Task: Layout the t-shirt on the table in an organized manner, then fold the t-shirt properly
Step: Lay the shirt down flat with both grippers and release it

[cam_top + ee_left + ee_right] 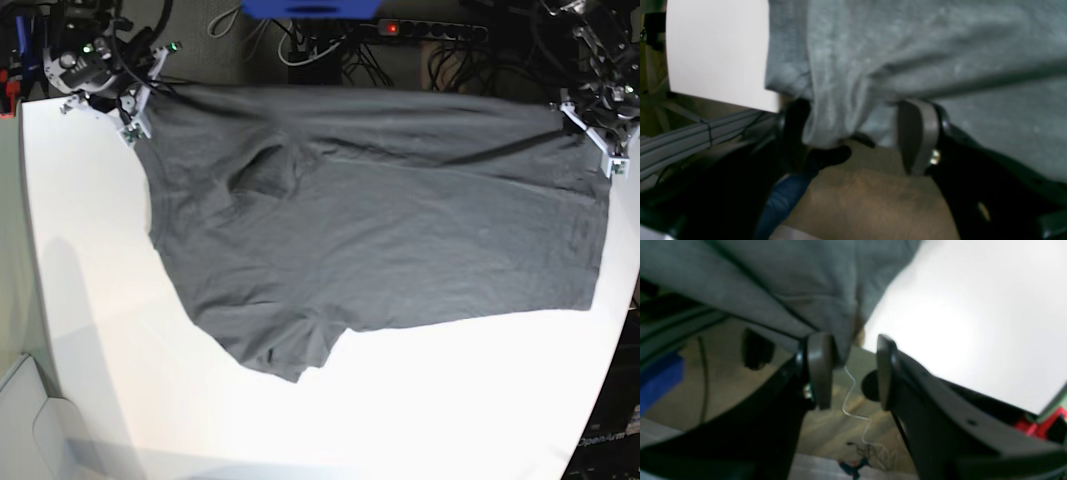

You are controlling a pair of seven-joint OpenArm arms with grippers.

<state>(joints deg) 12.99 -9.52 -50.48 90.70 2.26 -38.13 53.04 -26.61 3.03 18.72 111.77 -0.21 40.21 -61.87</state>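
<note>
The dark grey t-shirt [400, 240] lies spread wide on the white table [450, 400], with its far edge along the table's back edge. A pucker sits near its upper left and a bunched flap at its lower left. At the shirt's far left corner, my right gripper [135, 120] is open. In the right wrist view its pads [820, 370] stand apart, and the cloth's edge [840, 340] hangs beside one of them. My left gripper [600, 145] is at the far right corner. Its jaws [857, 133] are open, with a loose fold of cloth [833, 123] drooping between them.
Behind the table's far edge are a blue box [310, 8], a power strip [430, 30] and cables. Grey rails [690, 136] run below the table edge. A white cable lies on the floor under the right gripper. A pale object [40, 430] sits at the near left.
</note>
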